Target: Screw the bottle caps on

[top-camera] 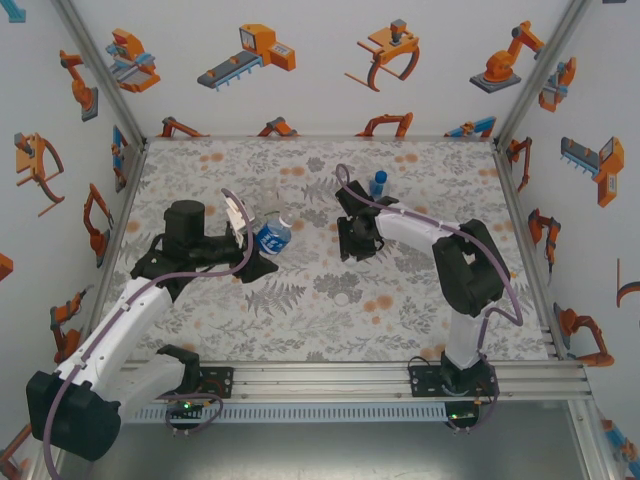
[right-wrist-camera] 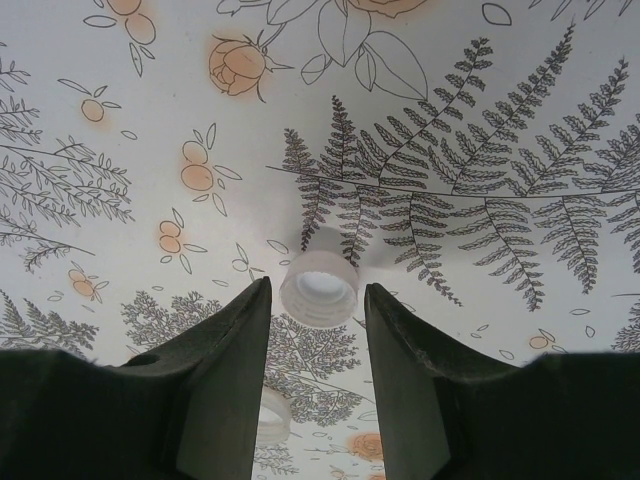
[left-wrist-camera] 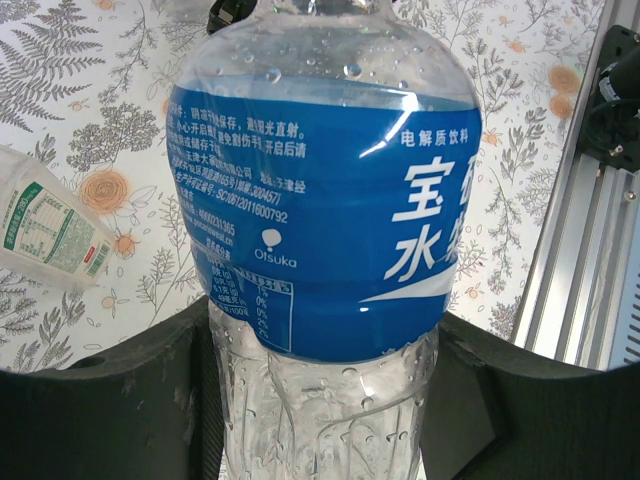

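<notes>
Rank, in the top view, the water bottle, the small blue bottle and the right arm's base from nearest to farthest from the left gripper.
1. water bottle: clamped between the fingers of the left gripper, centre left.
2. small blue bottle: standing farther back, to the right.
3. right arm's base: at the table's near edge, right side.

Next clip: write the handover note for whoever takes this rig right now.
Left gripper: jaws shut on the blue-labelled water bottle.
Right gripper: jaws part open and empty, a white cap loose on the table ahead of them.
Green-labelled bottle lies on the table by the left gripper; small blue-topped bottle stands beyond the right gripper.
Done: perhaps the blue-topped one; tightness unclear.
Left: screw the white cap onto the held bottle, then cap the lying one.
</notes>
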Robot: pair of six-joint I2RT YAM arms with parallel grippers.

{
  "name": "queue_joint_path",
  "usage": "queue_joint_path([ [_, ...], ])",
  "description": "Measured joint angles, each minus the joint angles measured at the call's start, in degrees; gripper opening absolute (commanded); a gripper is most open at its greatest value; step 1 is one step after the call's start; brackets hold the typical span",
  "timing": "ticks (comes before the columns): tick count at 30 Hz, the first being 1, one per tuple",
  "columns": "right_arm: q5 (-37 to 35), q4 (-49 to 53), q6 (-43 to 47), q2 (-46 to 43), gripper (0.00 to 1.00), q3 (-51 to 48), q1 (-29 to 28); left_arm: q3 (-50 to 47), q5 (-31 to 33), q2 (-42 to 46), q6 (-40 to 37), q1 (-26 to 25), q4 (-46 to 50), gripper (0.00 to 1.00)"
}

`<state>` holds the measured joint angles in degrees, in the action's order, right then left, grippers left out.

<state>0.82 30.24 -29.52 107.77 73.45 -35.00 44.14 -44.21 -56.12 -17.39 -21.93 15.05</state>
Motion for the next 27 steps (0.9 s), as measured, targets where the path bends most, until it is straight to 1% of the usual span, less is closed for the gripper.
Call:
queue_joint_path([
  [8,0.0,0.22,0.0,0.0,0.38,0.0,0.0,0.0,0.0,0.0,0.0,0.0,0.0,0.0],
  [27,0.0,0.37,0.0,0.09,0.38,0.0,0.0,0.02,0.0,0.0,0.0,0.0,0.02,0.0],
])
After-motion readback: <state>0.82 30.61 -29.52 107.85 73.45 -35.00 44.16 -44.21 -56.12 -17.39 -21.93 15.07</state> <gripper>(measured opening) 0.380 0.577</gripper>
